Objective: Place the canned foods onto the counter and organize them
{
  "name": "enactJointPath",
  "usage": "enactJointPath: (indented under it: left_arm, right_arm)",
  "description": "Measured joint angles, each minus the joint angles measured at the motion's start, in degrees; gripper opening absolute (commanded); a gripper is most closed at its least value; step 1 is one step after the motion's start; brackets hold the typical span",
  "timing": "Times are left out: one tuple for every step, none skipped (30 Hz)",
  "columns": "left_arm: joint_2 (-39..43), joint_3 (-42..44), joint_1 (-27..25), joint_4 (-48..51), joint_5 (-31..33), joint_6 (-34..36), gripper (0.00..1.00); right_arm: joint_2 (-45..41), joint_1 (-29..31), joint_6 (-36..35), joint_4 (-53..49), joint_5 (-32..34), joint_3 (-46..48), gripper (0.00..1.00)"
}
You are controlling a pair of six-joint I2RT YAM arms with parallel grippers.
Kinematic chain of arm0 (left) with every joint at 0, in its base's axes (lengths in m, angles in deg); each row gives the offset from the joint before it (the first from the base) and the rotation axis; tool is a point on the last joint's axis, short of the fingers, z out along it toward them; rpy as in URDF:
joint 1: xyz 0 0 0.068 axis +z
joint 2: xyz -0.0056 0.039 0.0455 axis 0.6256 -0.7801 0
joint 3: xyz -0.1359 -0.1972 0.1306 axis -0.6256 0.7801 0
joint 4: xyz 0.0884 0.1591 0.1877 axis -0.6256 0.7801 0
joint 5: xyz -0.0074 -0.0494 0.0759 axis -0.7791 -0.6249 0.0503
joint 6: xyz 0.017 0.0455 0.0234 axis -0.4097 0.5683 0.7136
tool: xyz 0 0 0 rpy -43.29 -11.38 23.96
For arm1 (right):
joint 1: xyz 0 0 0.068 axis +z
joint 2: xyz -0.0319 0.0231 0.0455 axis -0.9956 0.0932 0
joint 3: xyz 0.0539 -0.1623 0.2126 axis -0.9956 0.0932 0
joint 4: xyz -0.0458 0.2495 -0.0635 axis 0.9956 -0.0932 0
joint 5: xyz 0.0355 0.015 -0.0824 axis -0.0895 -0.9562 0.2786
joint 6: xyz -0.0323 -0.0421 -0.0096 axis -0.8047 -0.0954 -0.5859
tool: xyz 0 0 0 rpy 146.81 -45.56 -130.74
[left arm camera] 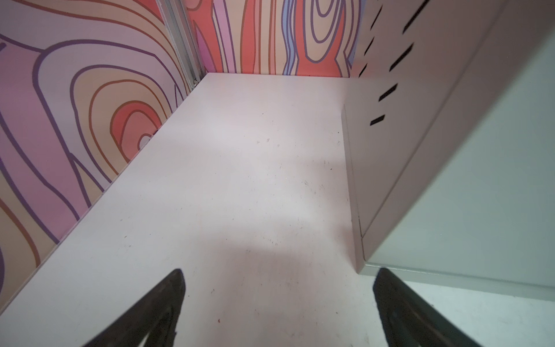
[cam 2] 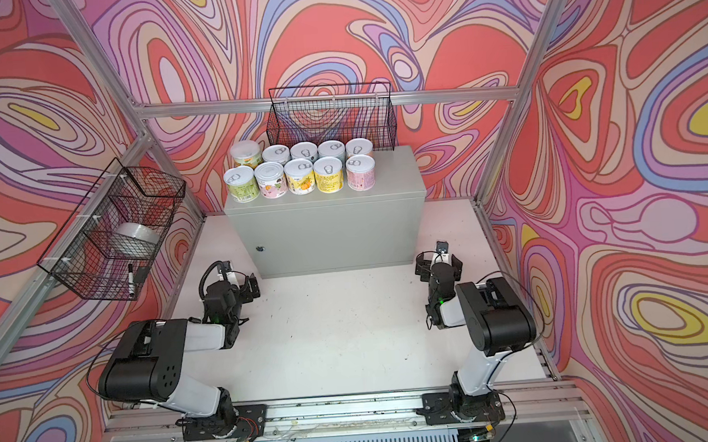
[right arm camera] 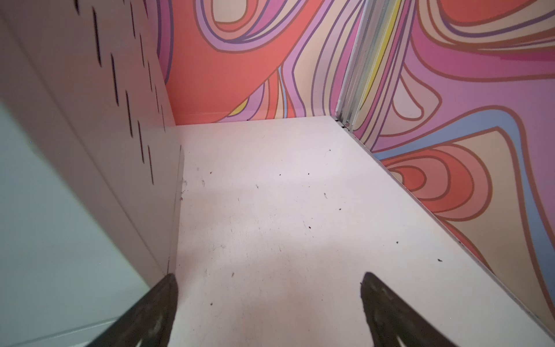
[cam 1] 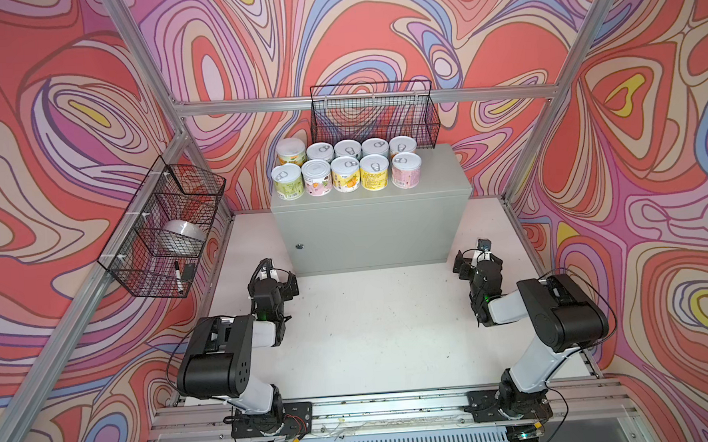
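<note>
Ten short tins of canned foods (cam 1: 345, 176), with silver pull-tab lids and pastel green, yellow, pink and white labels, stood upright on the flat top of the counter (cam 1: 369, 229), a large light-grey metal cabinet box. They formed two rows of five, packed close together over the left and middle of the top. The front row sat just behind the front edge. The far-left tin of the back row showed a plain pale lid.

A black wire basket (cam 1: 430, 122) hung from the aluminium rail behind the counter, its lower edge close above the back row. A second black wire basket (cam 1: 139, 279) was fixed to the left wall, well apart from the tins. It held a roll of clear tape (cam 1: 182, 235) and a black-capped marker (cam 1: 177, 277).

The left gripper (left arm camera: 279, 272) hovered low over the white tabletop (cam 1: 370, 333) near the counter's front left corner. Its dark fingers (left arm camera: 162, 300) were spread wide with only bare table between them. The right gripper (right arm camera: 269, 275) hovered likewise by the front right corner, its fingers (right arm camera: 387, 306) also wide apart and holding nothing. The counter's slotted side walls (left arm camera: 387, 91) rose just beside each gripper.
</note>
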Motion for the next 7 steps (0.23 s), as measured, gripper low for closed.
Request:
enactJointPath:
  left_arm:
    - [0.0,0.0,0.0,0.0,0.0,0.0,1.0]
    - [0.0,0.0,0.0,0.0,0.0,0.0,1.0]
    - [0.0,0.0,0.0,0.0,-0.1,0.0,1.0]
    - [0.0,0.0,0.0,0.0,-0.2,0.0,1.0]
    - [0.0,0.0,0.0,0.0,-0.2,0.0,1.0]
    - [0.0,0.0,0.0,0.0,-0.2,0.0,1.0]
    - [0.0,0.0,0.0,0.0,-0.2,0.0,1.0]
  right_arm:
    - [0.0,-0.1,0.1,-0.4,-0.2,-0.1,0.98]
    - [0.0,-0.2,0.2,-0.9,-0.4,-0.3,0.98]
    - [0.0,-0.4,0.4,-1.6,-0.8,-0.6,0.98]
    - [0.0,-0.7,0.5,-2.0,-1.4,-1.0,0.98]
    - [0.0,-1.0,0.7,-2.2,-1.8,-1.1,0.98]
    - [0.0,-1.4,0.9,-2.4,-2.3,-1.3,0.98]
    - [0.0,-1.6,0.9,-2.5,-2.6,-1.3,0.98]
